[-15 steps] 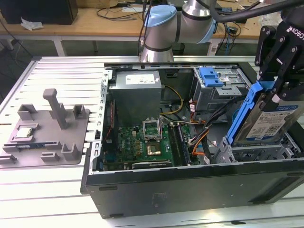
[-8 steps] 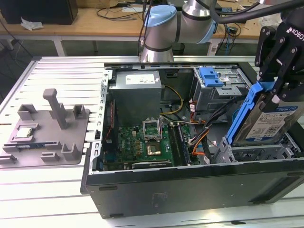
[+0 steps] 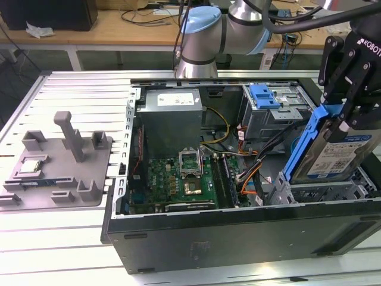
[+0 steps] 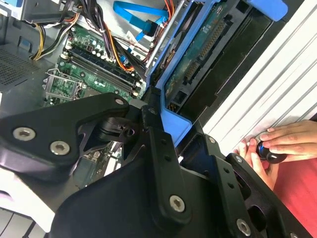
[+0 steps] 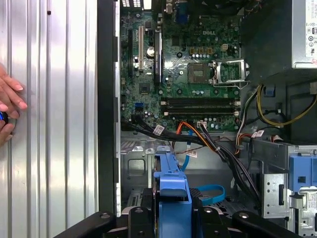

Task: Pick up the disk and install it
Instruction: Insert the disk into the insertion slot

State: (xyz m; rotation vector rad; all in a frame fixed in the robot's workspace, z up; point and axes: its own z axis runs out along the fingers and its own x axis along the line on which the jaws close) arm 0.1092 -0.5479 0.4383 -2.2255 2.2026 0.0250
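Observation:
The disk (image 3: 336, 156), a silver drive with a white-and-blue label in a blue carrier frame, hangs tilted on edge over the computer case's corner at the exterior view's right. My gripper (image 3: 344, 116) is opening around its upper end, black fingers on either side of the blue frame. In the second wrist view the disk (image 4: 198, 54) shows its green circuit-board underside, with the gripper (image 4: 166, 131) around the blue frame. In the first wrist view the blue carrier edge (image 5: 172, 191) sits between the gripper fingers (image 5: 136, 218), above the grey metal bay floor (image 5: 138, 163).
The open case (image 3: 238, 238) holds a motherboard (image 3: 184, 176), a power supply (image 3: 172, 110), cable bundles and a grey drive cage with a blue latch (image 3: 265, 95). A grey fixture with a CPU chip (image 3: 30, 167) lies at the exterior view's left. A person's hand (image 4: 277, 144) rests beside the case.

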